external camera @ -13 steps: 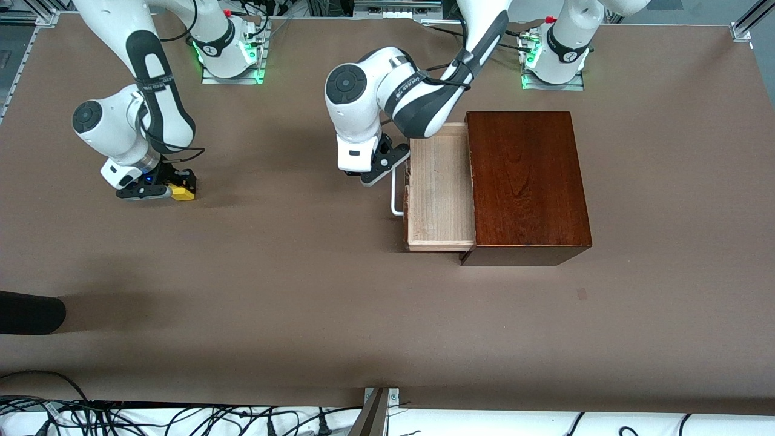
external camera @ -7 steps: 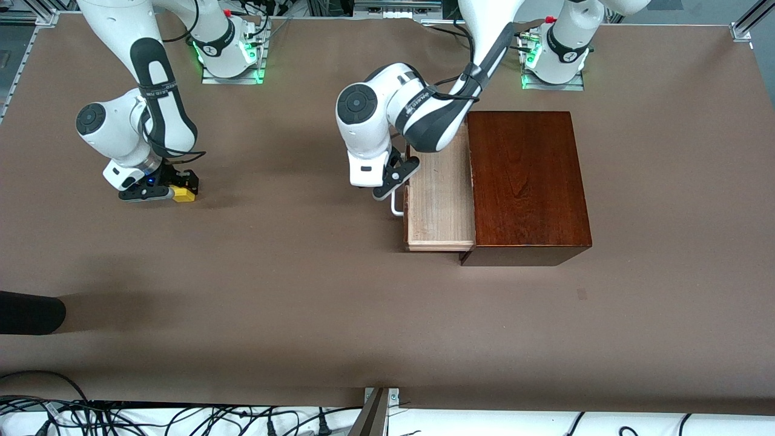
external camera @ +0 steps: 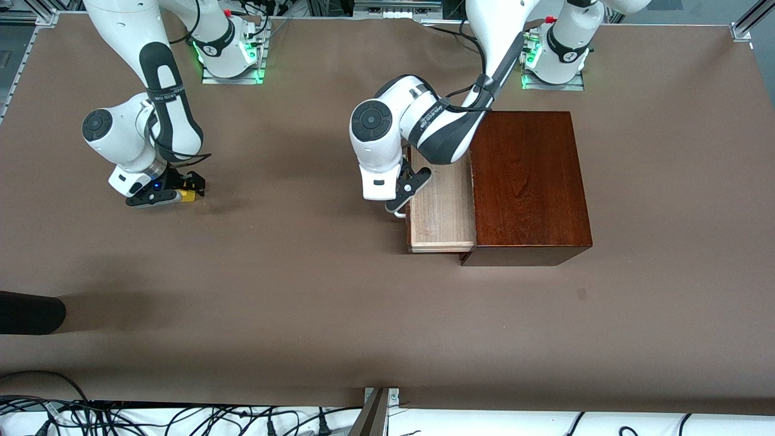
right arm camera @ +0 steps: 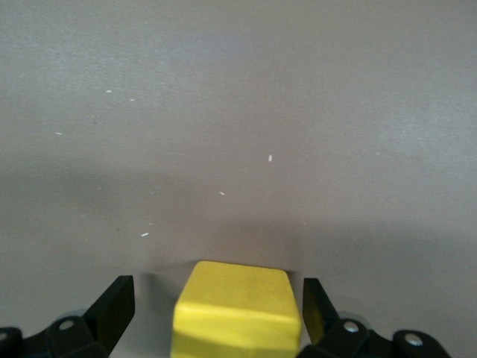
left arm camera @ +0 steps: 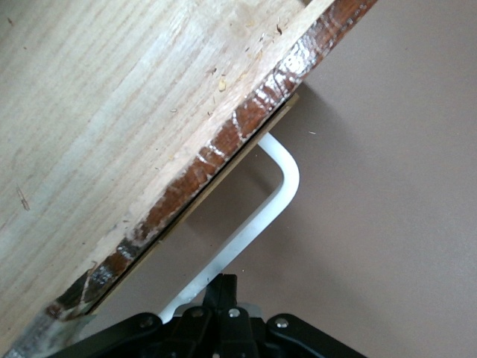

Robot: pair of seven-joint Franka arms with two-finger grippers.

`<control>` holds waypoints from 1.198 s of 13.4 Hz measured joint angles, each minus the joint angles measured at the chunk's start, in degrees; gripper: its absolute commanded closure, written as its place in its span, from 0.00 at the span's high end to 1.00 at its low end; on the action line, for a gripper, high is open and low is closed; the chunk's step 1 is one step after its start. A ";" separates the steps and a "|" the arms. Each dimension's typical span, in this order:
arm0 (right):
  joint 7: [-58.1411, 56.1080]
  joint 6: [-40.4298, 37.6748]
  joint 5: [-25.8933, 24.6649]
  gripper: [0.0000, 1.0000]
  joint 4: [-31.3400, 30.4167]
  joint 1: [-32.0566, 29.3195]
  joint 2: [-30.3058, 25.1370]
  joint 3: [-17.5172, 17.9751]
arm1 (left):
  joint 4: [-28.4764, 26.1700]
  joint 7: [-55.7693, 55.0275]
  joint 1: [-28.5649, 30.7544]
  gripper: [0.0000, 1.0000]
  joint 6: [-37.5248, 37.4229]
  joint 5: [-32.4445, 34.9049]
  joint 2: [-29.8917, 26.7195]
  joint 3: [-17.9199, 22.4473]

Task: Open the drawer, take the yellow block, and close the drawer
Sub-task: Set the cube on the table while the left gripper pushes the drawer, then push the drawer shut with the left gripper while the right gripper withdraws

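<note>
The drawer (external camera: 442, 212) stands partly out of the dark mahogany box (external camera: 527, 181), its pale wood tray showing. My left gripper (external camera: 404, 195) is at the drawer's front, shut with nothing between its fingers. In the left wrist view the closed fingertips (left arm camera: 223, 287) press against the white handle (left arm camera: 279, 179), just off the reddish-brown drawer front (left arm camera: 223, 153). The yellow block (external camera: 190, 195) rests on the table toward the right arm's end. My right gripper (external camera: 166, 195) is open around it; the block (right arm camera: 238, 306) sits between the fingers (right arm camera: 115, 302) with a gap on each side.
The brown table cover (external camera: 303, 290) stretches wide between block and box. A dark rounded object (external camera: 30, 312) juts in at the table's edge toward the right arm's end. Cables (external camera: 121, 418) lie along the edge nearest the camera.
My right gripper opened and let go of the yellow block, which now rests on the table. My left gripper slid along the drawer front onto the handle, and the drawer went slightly inward.
</note>
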 measured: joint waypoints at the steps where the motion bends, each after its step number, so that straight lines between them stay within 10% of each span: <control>1: -0.04 -0.91 -0.95 1.00 0.14 0.36 -0.03 -0.84 | 0.02 0.00 0.16 0.00 -0.07 -0.10 0.00 -0.01; 9: -0.36 -11.33 -7.28 1.00 4.27 8.39 -2.55 -13.77 | 0.77 4.93 3.39 0.00 -6.53 -0.93 -0.88 -0.42; 12: 1.65 -23.99 -12.45 1.00 13.77 12.23 -2.50 -20.95 | 0.76 7.34 4.66 0.00 -7.91 -1.91 -1.27 -0.65; 16: 13.35 -40.73 -22.25 1.00 29.88 12.69 -2.37 -22.18 | 0.69 10.01 5.83 0.00 -7.94 -2.75 -1.29 -1.35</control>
